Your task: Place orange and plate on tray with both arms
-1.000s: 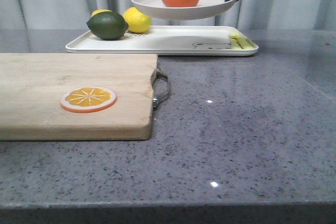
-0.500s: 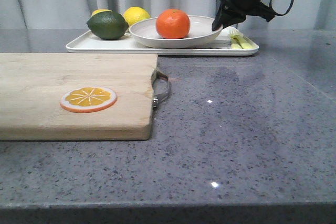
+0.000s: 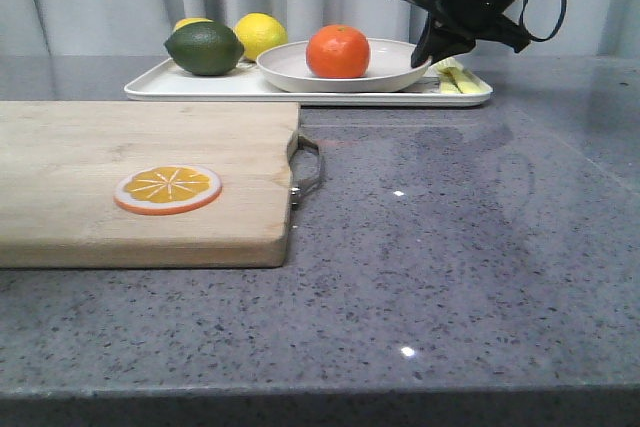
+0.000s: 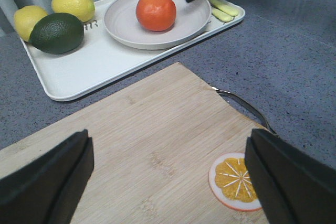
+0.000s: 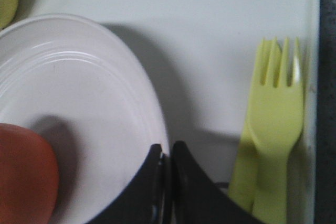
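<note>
Plate (image 3: 385, 72) on tray (image 3: 200, 87); right gripper (image 5: 167, 163) seemingly pinches its rim.

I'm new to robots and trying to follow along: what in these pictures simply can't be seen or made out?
- Tray print: front view, hidden behind the plate.
- Second lemon: front view, mostly behind the avocado.
- Orange: right wrist view, cut off by the edge.
- Left gripper: front view, out of frame.
- Second green utensil under the fork: right wrist view, too covered to name.
</note>
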Available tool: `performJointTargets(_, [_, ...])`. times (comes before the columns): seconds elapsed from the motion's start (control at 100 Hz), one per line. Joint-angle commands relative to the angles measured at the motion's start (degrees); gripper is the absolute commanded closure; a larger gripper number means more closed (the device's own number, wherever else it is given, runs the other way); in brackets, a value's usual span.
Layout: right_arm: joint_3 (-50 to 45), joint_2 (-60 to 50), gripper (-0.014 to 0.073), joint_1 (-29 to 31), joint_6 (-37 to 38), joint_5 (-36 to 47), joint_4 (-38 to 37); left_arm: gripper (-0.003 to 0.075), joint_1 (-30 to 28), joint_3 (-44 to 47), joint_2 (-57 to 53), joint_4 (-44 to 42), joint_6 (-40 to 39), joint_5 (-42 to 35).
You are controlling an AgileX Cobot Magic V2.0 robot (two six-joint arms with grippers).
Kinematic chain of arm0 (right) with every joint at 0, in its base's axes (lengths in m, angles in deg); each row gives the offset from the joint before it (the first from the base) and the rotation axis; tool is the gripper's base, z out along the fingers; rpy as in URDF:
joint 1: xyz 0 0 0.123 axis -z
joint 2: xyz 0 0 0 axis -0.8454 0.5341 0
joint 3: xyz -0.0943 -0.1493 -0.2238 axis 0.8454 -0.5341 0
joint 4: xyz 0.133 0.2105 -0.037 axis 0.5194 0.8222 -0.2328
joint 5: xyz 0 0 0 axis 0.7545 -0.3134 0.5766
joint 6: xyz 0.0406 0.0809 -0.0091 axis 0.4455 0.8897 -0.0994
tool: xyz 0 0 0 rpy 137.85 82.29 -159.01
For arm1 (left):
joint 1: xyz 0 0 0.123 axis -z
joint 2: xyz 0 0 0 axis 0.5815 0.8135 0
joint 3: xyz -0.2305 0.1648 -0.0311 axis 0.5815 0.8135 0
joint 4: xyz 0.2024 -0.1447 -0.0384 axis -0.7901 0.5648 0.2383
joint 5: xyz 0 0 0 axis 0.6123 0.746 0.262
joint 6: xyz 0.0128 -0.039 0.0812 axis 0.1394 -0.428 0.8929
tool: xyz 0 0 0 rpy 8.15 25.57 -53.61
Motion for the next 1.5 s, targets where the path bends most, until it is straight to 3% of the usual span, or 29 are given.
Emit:
performJointTargets(0.0, [2.21, -3.58, 0.0694, 0.32, -0.42, 1.77, 2.04, 0.0156, -0.35, -1.52, -0.38, 1.15, -0.5, -2.57])
performJointTargets(0.53, [2.25, -3.43, 0.0684, 0.32, -0.42, 1.54, 2.54, 0.0156, -0.35, -1.52, -0.38, 1.15, -0.5, -2.32])
performJointTargets(0.67, [2.25, -3.43, 0.0566, 0.32, -0.42, 1.47, 2.54, 0.0156, -0.35, -1.52, -0.38, 1.15, -0.5, -2.32])
performJointTargets(0.89, [2.52, -3.43, 0.0244, 0.32, -0.42, 1.47, 2.54, 0.0156, -0.35, -1.52, -0.38, 1.15, -0.5, -1.25])
performJointTargets(0.98, [3.13, -3.43, 0.0172, 0.37, -0.42, 1.47, 2.54, 0.0156, -0.35, -1.52, -0.38, 1.15, -0.5, -1.22])
performJointTargets(1.29, [5.37, -7.21, 0.0149, 2.92, -0.74, -1.97, 1.57, 0.0156, -0.35, -1.52, -0.38, 1.15, -0.5, -1.22])
performJointTargets(1.49, [5.37, -13.09, 0.0149, 4.58, -8.78, -4.81, -0.4, 0.0156, -0.35, -1.52, 0.41, 1.15, -0.5, -1.22])
